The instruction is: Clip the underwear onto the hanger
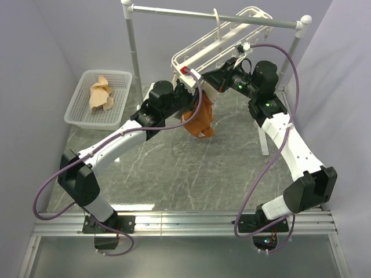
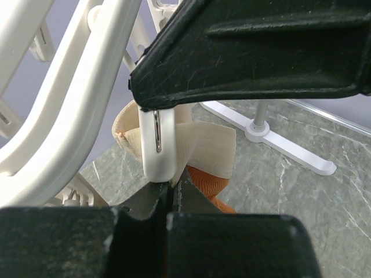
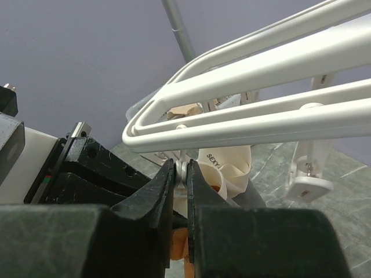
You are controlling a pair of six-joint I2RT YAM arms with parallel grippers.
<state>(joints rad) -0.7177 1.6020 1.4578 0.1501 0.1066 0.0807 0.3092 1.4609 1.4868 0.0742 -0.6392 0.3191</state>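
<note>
Two arms reach from my near edge across the marbled table [image 1: 174,174] and meet near the far side, under the low corner of the hanger [image 3: 261,124].

From the left wrist camera I see the left gripper [image 2: 169,188] squeezed fully together. It pinches the underwear [image 2: 203,152] at the lower edge of its beige waistband, directly beneath a white clip [image 2: 157,147] with a metal spring. The waistband curves behind that clip, and rust-orange fabric shows just right of my fingertips. I cannot tell whether the clip's own mouth has any cloth in it.

From the right wrist camera, the right gripper [image 3: 181,174] is closed down on the clip's upper end, with a sliver of white plastic showing between the fingers. Lettering on the waistband is visible just past them. A second clip [image 3: 310,174] dangles free further along the bars.

From above, the garment hangs in the air between the two grippers, clear of the table.

Behind it the hanger tilts, its far end raised, with its hook over the grey rail [image 1: 174,13]. One white post foot [image 1: 262,139] lies on the table near my right arm.

At far left sits a white basket [image 1: 74,110] holding a tan cloth [image 1: 101,94], well apart from the work.
</note>
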